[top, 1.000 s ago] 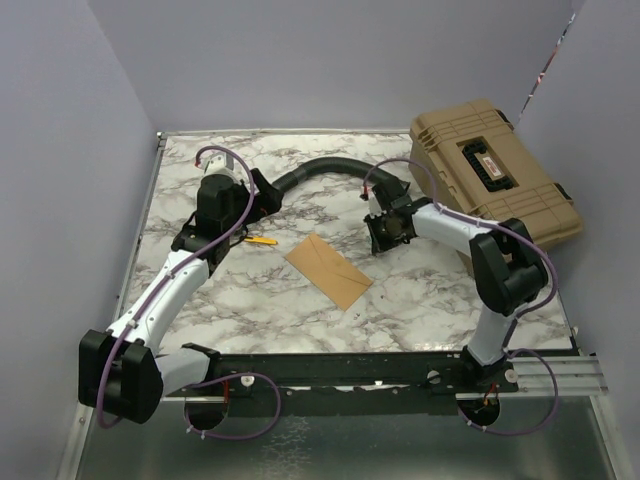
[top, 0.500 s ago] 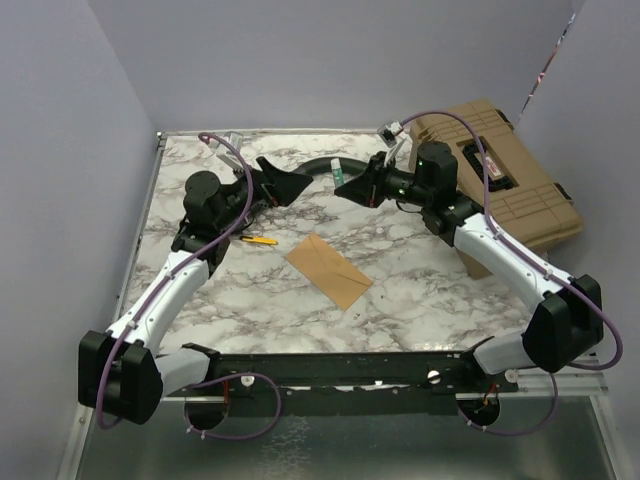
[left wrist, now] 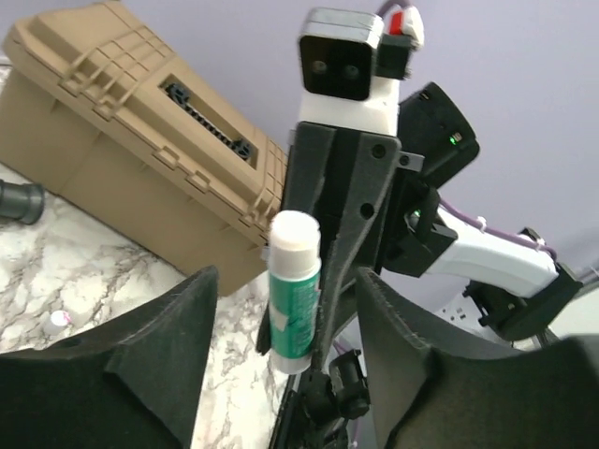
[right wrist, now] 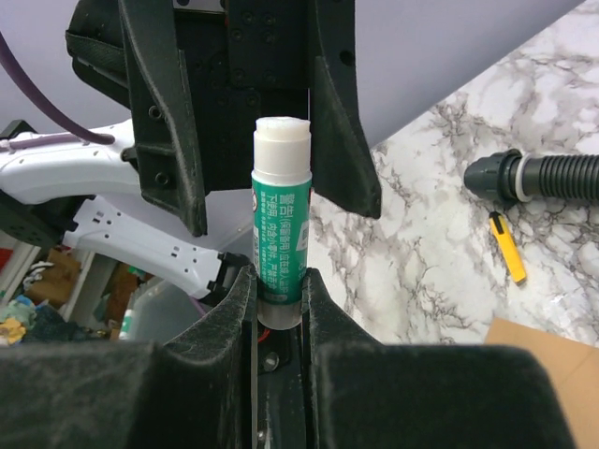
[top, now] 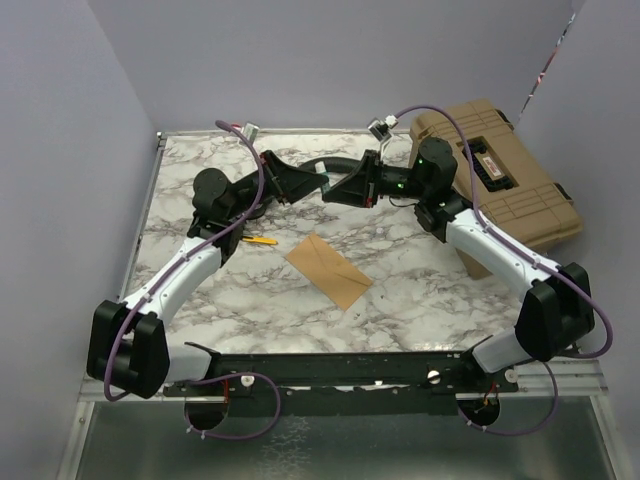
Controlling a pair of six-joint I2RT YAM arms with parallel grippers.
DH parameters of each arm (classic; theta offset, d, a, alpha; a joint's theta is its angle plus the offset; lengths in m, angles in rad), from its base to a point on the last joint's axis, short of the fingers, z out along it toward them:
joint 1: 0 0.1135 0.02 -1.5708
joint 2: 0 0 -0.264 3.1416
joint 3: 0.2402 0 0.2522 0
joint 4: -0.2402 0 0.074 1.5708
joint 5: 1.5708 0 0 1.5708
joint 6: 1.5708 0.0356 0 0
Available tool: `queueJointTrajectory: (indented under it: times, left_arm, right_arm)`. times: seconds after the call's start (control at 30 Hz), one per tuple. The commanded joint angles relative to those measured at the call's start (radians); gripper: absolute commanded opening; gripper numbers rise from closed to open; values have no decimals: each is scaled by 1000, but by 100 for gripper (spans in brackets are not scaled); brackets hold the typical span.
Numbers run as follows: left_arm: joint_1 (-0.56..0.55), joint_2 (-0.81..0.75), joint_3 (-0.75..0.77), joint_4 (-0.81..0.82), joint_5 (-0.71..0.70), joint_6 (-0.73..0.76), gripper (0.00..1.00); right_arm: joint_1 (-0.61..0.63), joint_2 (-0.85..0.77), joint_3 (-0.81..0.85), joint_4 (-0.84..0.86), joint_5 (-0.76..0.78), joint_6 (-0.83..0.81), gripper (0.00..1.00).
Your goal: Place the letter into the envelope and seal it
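Marble worktop (top: 250, 300), lavender walls (top: 300, 60), tan case (top: 500, 170) rear right. Envelope (top: 328, 270) flat mid-worktop. Right pincer (right wrist: 278, 281) clamps green glue stick (right wrist: 281, 224); left pincer (left wrist: 285, 276) spread wide, flanking its white end.

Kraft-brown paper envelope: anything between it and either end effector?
Nothing visible covers the kraft-brown paper envelope. Both are raised beyond it: right end effector shut on a green-and-white glue stick, left end effector open flanking it.

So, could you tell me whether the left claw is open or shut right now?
Open: the left claw has its fingers wide apart, clear of the glue stick in the right claw.
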Motion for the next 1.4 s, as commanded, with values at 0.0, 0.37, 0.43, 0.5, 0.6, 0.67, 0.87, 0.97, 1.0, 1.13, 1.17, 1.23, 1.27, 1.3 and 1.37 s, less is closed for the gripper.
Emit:
queueJointTrajectory:
  times: [0.0, 0.37, 0.43, 0.5, 0.6, 0.67, 0.87, 0.97, 1.0, 1.13, 1.17, 1.23, 1.27, 1.3, 1.37]
  left_arm:
    - [-25, 14, 35, 66, 79, -14, 56]
    - [-46, 23, 25, 71, 97, -14, 28]
    - [-46, 20, 29, 71, 87, -14, 22]
    - [-46, 17, 32, 71, 79, -14, 14]
    - [-46, 8, 29, 73, 53, -15, 0]
    - [-46, -6, 25, 73, 27, -16, 0]
    - [-46, -43, 41, 78, -107, -43, 0]
    - [-46, -58, 52, 80, -154, -60, 0]
    - [-46, -66, 52, 81, -167, -67, 0]
    - [-47, -98, 41, 87, -222, -83, 0]
    - [-47, -102, 41, 90, -228, -87, 0]
    - [-47, -104, 44, 96, -230, -93, 0]
    - [-47, -105, 44, 99, -232, -95, 0]
    - [-47, -105, 44, 99, -233, -96, 0]
    - [-47, -105, 40, 103, -235, -101, 0]
  right_arm:
    - [10, 20, 23, 61, -61, 50, 1]
    - [9, 28, 27, 80, -97, 42, 0]
    - [9, 25, 22, 72, -95, 34, 1]
    - [10, 23, 17, 68, -96, 24, 1]
    - [10, 18, 4, 71, -88, 27, 1]
    - [10, 9, -9, 78, -56, 39, 20]
    - [10, -28, -94, 258, 102, 265, 63]
    - [18, -49, -129, 374, 172, 388, 67]
    - [24, -54, -131, 395, 191, 415, 68]
    - [47, -37, -95, 400, 223, 492, 68]
    - [50, -27, -93, 421, 226, 512, 68]
    - [57, -1, -71, 450, 216, 548, 66]
    - [61, 11, -65, 473, 211, 562, 64]
    - [65, 21, -58, 488, 208, 572, 61]
    - [72, 42, -35, 494, 195, 574, 56]
